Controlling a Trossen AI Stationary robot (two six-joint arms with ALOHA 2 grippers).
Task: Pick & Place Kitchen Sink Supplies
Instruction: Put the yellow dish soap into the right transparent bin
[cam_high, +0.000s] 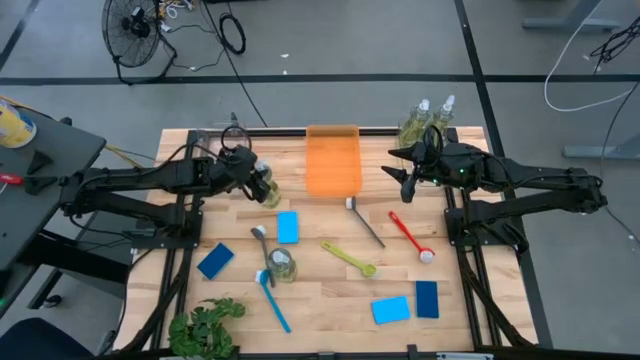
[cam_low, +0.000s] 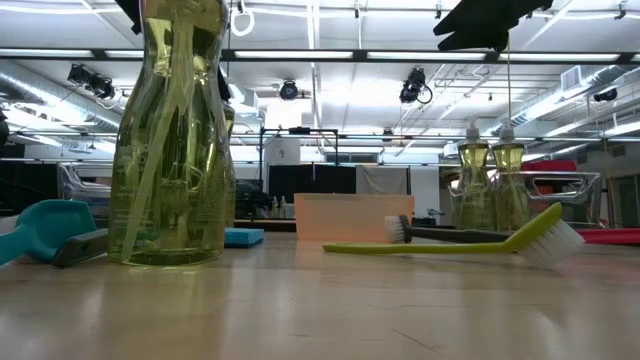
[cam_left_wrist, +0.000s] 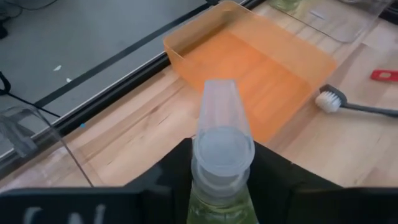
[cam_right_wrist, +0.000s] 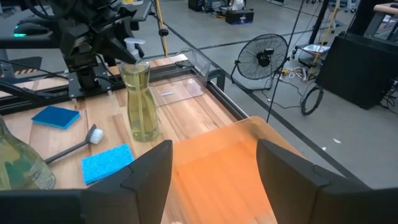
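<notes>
Wooden planks make up the surface (cam_high: 320, 300), ringed by dark arm frames. Largest on it is the orange tray (cam_high: 332, 160), at the far middle edge, lying between the two arms. A green leafy plant (cam_high: 205, 328) sits at the near left corner.

Just left of the tray, a clear pump bottle (cam_high: 265, 184) of yellow-green liquid stands upright, and the left end effector (cam_high: 250, 172) is around its neck; the left wrist view shows the pump head (cam_left_wrist: 222, 134) rising between the dark fingers, but whether they already press on the neck cannot be told. Two more pump bottles (cam_high: 428, 120) stand together at the far right corner. A fourth bottle (cam_high: 281, 265) stands near the middle, close among the brushes.

The right end effector (cam_high: 408, 172) hangs just to the right of the tray, its fingers spread apart with nothing between them.

Sponges lie scattered: a light-blue one (cam_high: 288, 227) near the tray, a dark-blue one (cam_high: 215, 260) to the left, and a light and dark pair (cam_high: 408, 305) near the front right. Brushes fill the middle: black (cam_high: 365, 222), red (cam_high: 409, 237), yellow-green (cam_high: 348, 258) and blue (cam_high: 273, 300).
</notes>
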